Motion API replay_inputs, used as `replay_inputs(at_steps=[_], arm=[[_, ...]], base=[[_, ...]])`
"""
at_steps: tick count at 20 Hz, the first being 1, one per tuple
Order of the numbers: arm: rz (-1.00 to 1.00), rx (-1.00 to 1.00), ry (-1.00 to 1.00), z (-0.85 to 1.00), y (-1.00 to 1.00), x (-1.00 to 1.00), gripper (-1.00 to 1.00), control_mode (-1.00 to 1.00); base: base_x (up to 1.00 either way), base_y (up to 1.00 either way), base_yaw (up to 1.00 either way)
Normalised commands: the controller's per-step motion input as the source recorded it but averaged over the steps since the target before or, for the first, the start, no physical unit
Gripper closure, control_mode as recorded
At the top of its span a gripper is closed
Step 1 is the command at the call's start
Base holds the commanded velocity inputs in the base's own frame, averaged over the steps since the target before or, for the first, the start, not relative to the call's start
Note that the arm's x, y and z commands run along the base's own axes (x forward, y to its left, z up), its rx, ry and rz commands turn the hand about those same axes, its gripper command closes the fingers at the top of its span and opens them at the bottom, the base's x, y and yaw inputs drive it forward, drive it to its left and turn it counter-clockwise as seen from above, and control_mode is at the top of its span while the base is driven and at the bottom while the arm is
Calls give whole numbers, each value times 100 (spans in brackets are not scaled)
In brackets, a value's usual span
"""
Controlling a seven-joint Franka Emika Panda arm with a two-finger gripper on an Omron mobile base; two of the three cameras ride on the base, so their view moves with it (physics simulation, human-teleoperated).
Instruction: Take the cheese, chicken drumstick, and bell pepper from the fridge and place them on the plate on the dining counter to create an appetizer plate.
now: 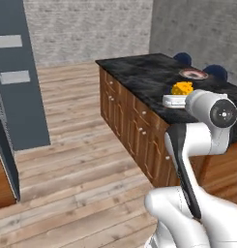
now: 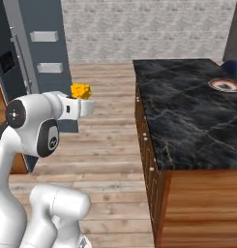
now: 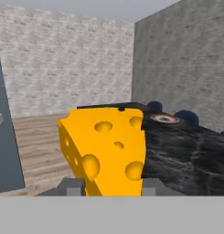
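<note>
My gripper [image 3: 112,185] is shut on the cheese [image 3: 104,151], a yellow-orange wedge with holes held upright between the fingers. The left base view has the cheese [image 1: 182,88] above the white hand, in front of the dining counter [image 1: 139,72]. From the right base view the cheese [image 2: 81,90] and gripper [image 2: 83,100] hang over the wooden floor, left of the dining counter [image 2: 187,111]. The plate [image 1: 193,74] sits at the counter's far side, apart from the gripper; the plate [image 2: 225,85] [image 3: 164,119] looks bare. The chicken drumstick and bell pepper are out of view.
The slate-grey fridge [image 1: 18,97] [image 2: 37,48] stands to the left with its door open. Blue stools [image 1: 215,71] [image 3: 186,116] stand behind the counter. Wooden drawers [image 1: 134,126] face the open wooden floor [image 1: 81,169] between fridge and counter.
</note>
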Motion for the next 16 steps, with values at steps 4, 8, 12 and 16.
replay_inputs(at_steps=[4,8,12,16], arm=[[0,0,0,0,0,0,100,100],[0,0,0,0,0,0,100,100],[0,0,0,0,0,0,100,100],[0,0,0,0,0,0,100,100]], base=[[-37,-52,-32],[0,-100,-16],[0,-100,-17],[0,-100,-26]])
